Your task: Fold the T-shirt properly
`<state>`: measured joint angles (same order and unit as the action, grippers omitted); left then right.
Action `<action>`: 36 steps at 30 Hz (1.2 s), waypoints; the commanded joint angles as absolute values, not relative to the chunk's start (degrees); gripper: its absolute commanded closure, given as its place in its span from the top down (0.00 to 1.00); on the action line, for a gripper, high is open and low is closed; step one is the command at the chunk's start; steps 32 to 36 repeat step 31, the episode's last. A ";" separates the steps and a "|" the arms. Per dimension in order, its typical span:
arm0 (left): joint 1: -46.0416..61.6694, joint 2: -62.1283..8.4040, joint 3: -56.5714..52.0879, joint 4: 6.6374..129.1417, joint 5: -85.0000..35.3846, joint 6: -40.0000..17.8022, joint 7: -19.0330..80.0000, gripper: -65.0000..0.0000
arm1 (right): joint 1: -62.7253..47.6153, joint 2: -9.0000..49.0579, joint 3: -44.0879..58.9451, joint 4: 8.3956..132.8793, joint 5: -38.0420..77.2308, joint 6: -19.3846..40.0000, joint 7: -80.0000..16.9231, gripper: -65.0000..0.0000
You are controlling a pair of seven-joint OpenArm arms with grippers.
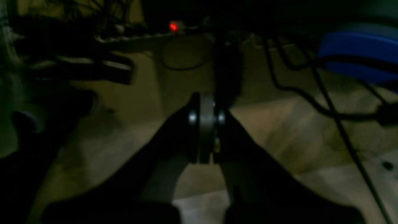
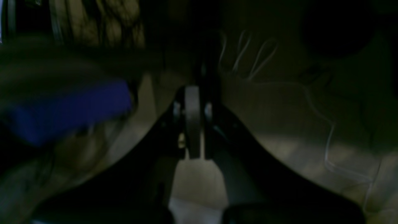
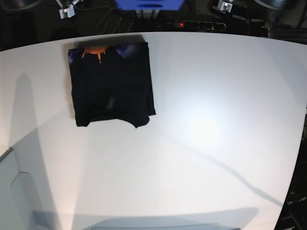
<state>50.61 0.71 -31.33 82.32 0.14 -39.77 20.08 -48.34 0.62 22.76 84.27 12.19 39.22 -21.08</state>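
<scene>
1. T-shirt (image 3: 111, 84): black, folded into a compact rectangle, lying flat on the white table (image 3: 216, 143) near its far left corner. One short side runs just inside the far edge.
2. Orange print (image 3: 93, 51) and a bluish patch (image 3: 128, 49) show along the shirt's far side. A small label (image 3: 110, 103) sits nearer its middle. The near hem is a little uneven, with a lobe at the near right corner.
3. Parts of both arms show along the top edge of the base view; only long shadows cross the table top.
4. Left gripper (image 1: 206, 124): jaws pressed together, nothing between them. It hangs off the table, over a tan floor (image 1: 279, 130) with black cables (image 1: 311, 99), a power strip with a red light (image 1: 173, 27) and a blue object (image 1: 357, 53).
5. Right gripper (image 2: 192, 121): jaws also closed on nothing, as far as this dark, blurred view allows. Below it are the floor, a pale thin cable (image 2: 326, 140) and a blue block (image 2: 68, 109) to one side.
6. Neither gripper touches the shirt; both wrist views show floor, not cloth.
7. Beyond the table's far edge in the base view: the power strip (image 3: 199, 24) and a blue object (image 3: 148, 5).
</scene>
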 commanded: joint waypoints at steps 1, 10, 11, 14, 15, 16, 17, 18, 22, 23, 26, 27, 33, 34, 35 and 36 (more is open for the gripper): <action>49.71 0.31 -31.96 79.25 -0.84 -39.43 17.27 0.00 | -47.78 1.01 22.02 81.27 10.86 40.00 -18.77 0.00; 33.89 -6.81 -26.07 43.12 -0.75 -29.23 5.41 0.00 | -38.64 1.10 17.98 52.53 2.07 34.95 1.10 0.00; 31.87 -7.25 -25.10 39.16 -0.75 -27.47 4.18 0.00 | -37.41 1.19 17.89 49.71 2.07 34.95 2.68 0.00; 26.15 -7.60 -22.20 26.24 -0.57 -20.44 -0.92 0.00 | -33.71 2.77 17.98 40.31 1.98 33.63 7.87 0.00; 24.75 -7.60 -21.05 22.99 -0.57 -18.24 -2.86 0.00 | -32.75 3.21 17.98 37.49 1.98 31.34 9.45 0.00; 23.69 -7.60 -19.47 20.26 -0.48 -16.40 -4.79 0.00 | -31.87 3.30 17.80 34.59 1.98 28.18 11.12 0.00; 22.90 -7.60 -17.80 18.59 -0.48 -14.90 -6.29 0.00 | -31.25 3.74 17.80 32.75 1.98 25.27 12.70 0.00; 22.20 -7.60 -15.69 17.45 -0.57 -13.14 -7.43 0.00 | -30.90 4.26 16.92 31.08 1.98 22.02 14.55 0.00; 20.44 -7.43 -11.65 14.90 -0.75 -6.99 -7.69 0.00 | -29.85 5.58 9.63 26.24 1.98 11.21 19.12 0.00; 20.18 -7.34 -11.21 14.29 -0.57 -6.02 -7.69 0.00 | -29.32 5.76 7.43 25.01 1.98 8.13 19.82 0.00; 19.47 -7.16 -10.86 13.58 -0.75 -4.88 -7.69 0.00 | -27.03 5.67 2.15 21.23 1.98 -2.42 19.82 0.00; 18.95 -7.16 -10.77 13.32 -0.75 -4.79 -7.69 0.00 | -26.07 5.58 0.31 19.74 1.98 -6.29 20.00 0.00; 18.42 -7.08 -10.86 12.44 -0.75 -4.79 -7.69 0.00 | -23.69 5.32 -6.64 15.60 1.98 -16.48 20.18 0.00; 18.42 -7.08 -10.86 12.44 -0.75 -4.79 -7.69 0.00 | -23.69 5.32 -6.64 15.60 1.98 -16.48 20.18 0.00; 18.42 -7.08 -10.86 12.44 -0.75 -4.79 -7.69 0.00 | -23.69 5.32 -6.64 15.60 1.98 -16.48 20.18 0.00; 18.42 -7.08 -10.86 12.44 -0.75 -4.79 -7.69 0.00 | -23.69 5.32 -6.64 15.60 1.98 -16.48 20.18 0.00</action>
